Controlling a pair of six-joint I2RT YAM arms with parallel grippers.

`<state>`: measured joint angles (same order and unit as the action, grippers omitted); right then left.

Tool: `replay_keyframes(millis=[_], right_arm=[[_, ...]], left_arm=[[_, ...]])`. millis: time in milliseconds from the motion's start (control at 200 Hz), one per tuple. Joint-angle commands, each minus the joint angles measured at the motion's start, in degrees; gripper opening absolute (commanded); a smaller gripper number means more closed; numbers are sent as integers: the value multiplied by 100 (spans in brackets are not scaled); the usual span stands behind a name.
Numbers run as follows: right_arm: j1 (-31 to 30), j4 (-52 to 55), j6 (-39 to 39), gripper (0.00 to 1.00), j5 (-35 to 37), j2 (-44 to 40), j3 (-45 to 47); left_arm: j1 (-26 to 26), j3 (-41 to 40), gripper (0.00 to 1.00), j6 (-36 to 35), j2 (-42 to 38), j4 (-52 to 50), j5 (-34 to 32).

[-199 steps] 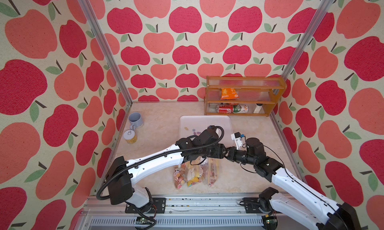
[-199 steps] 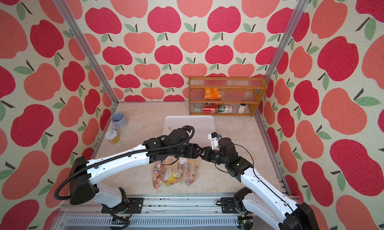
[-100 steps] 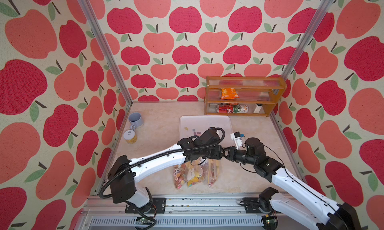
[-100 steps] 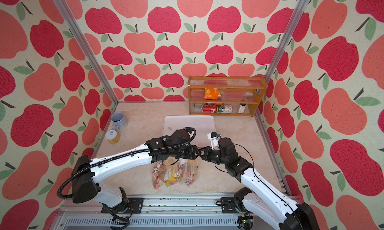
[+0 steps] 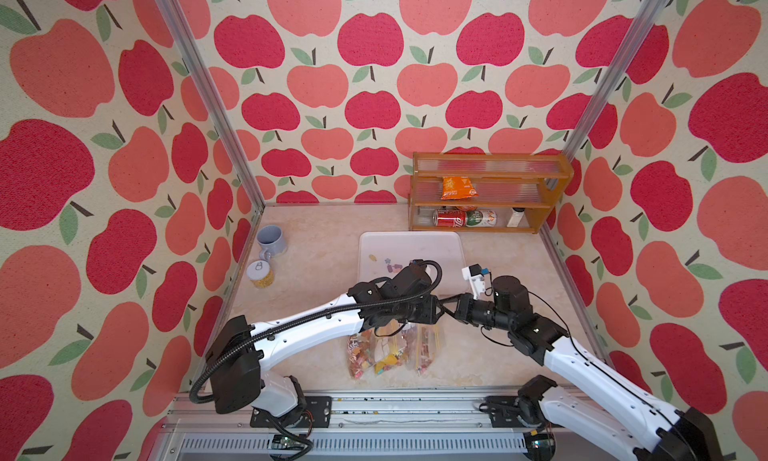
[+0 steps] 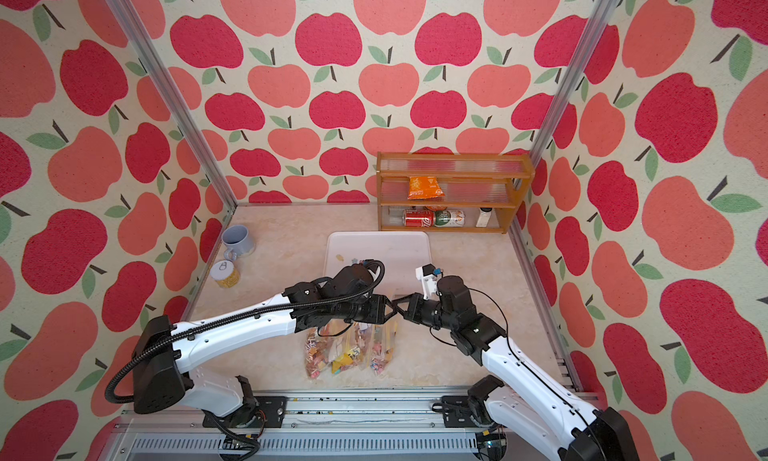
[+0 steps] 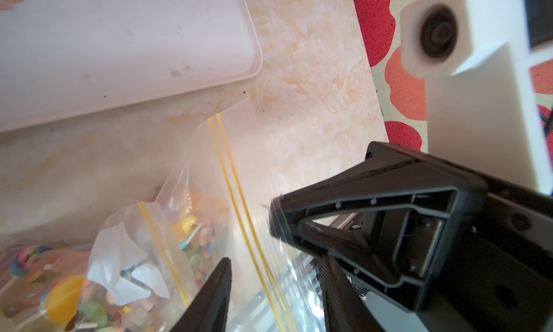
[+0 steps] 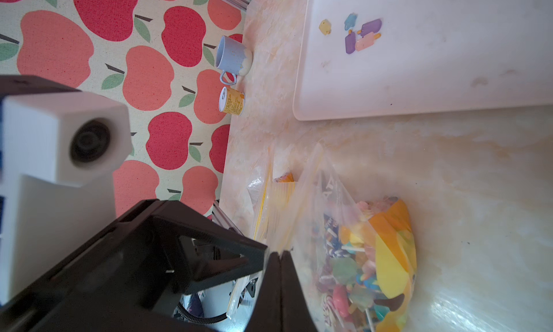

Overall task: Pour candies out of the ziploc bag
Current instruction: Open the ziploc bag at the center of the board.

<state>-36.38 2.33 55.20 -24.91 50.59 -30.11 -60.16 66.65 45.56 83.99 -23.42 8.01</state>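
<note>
The clear ziploc bag [image 5: 390,351] with a yellow zip strip hangs near the table's front, its mouth held up between the two arms. Colourful candies [image 8: 353,276] fill its lower part. My right gripper [image 8: 279,255] is shut on the bag's upper edge [image 7: 263,213]. My left gripper [image 7: 276,264] meets it tip to tip in both top views [image 6: 388,307]. Its jaws stand apart, with the zip strip [image 7: 239,225] running between them. A few loose candies [image 8: 359,37] lie on the white tray [image 5: 415,247] behind the bag.
A blue-grey mug [image 5: 271,239] and a small yellow tin [image 5: 261,274] stand by the left wall. A wooden shelf [image 5: 486,193] at the back right holds an orange packet, drink cans and a small bottle.
The left gripper's jaws have come closer together around the bag's rim. Both arms and the bag stay almost where they were.
</note>
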Motion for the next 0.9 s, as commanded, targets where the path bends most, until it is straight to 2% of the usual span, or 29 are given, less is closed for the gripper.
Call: replay_keyframes(millis=[0, 205, 445, 700, 820, 895], right_arm=[[-25, -140, 109, 0, 14, -57, -210], [-21, -240, 166, 0, -93, -55, -215], [-22, -233, 184, 0, -94, -124, -223], [-25, -198, 160, 0, -118, -106, -224], [-33, -120, 112, 0, -112, -95, -215], [-29, -13, 42, 0, -65, -93, -206]], left_arm=[[-13, -98, 46, 57, -46, -66, -15], [-5, -126, 45, 60, -5, -14, -11], [28, -209, 34, 120, -22, -40, -47], [84, -344, 14, 185, -148, 29, -89], [101, -371, 0, 182, -192, 22, -117], [106, -371, 0, 182, -219, 5, -133]])
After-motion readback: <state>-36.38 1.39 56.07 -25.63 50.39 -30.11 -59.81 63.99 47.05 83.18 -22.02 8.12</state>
